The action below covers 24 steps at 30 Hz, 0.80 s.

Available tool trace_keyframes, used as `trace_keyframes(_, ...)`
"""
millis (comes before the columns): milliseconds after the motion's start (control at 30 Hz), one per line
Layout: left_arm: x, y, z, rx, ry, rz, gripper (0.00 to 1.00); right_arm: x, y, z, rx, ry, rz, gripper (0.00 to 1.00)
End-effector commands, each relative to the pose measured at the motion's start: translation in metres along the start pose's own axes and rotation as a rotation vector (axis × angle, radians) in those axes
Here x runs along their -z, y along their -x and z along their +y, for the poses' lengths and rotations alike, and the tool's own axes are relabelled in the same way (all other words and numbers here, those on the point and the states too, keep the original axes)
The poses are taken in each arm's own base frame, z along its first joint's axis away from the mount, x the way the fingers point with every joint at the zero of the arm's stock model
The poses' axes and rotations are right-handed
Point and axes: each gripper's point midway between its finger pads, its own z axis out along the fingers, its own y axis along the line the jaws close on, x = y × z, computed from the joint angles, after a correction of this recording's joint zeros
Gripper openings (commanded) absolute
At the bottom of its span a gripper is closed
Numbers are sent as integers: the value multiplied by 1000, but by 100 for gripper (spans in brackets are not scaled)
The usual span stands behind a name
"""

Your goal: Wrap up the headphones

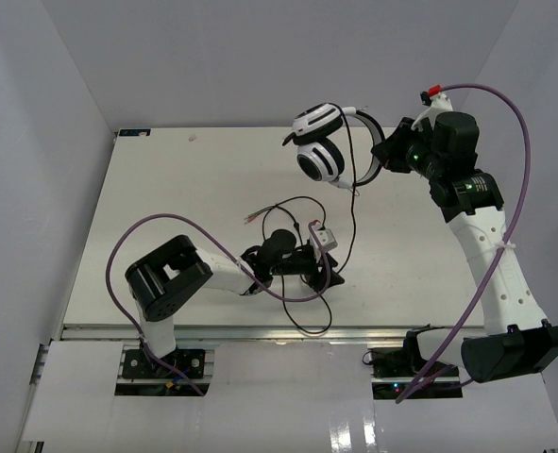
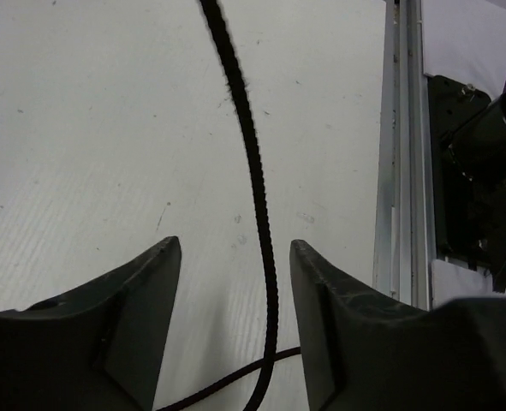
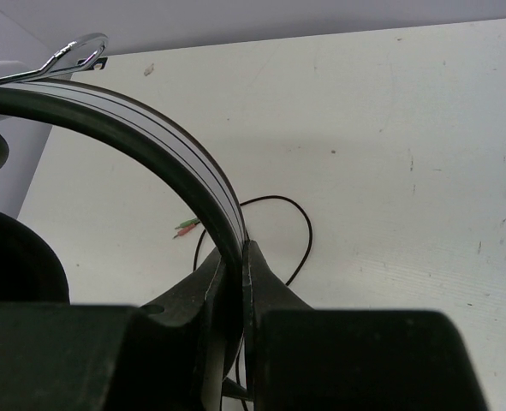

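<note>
White tabletop (image 1: pixel 165 198), faintly speckled, boxed in by plain pale grey walls (image 1: pixel 212 57) at back and both sides. Aluminium rail (image 1: pixel 382 331) along near edge. Soft, even light.

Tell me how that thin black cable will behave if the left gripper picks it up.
Probably floppy: the cable hangs slack from the headphones and loops loosely on the table. Thin and likely light, it should drape either side of the left gripper. Its ribbed surface may resist slipping.

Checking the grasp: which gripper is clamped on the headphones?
The right gripper, shut on the white headband; the left gripper is open, straddling the black cable.
</note>
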Motion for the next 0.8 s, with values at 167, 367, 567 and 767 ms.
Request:
trace_keyframes(167, 9, -25, -5, 56, -10, 47, 0, 37, 57, 29, 49, 94, -176, 8)
trace_keyframes(367, 46, -14, -8, 56, 8, -26, 0, 40, 53, 9, 77, 55, -174, 8)
trace_keyframes(567, 71, -3, -3, 18, 29, -42, 0, 41, 43, 3, 146, 124, -132, 8)
trace_keyframes(767, 76, 25, -9, -19, -15, -80, 0, 38, 37, -14, 167, 108, -112, 8)
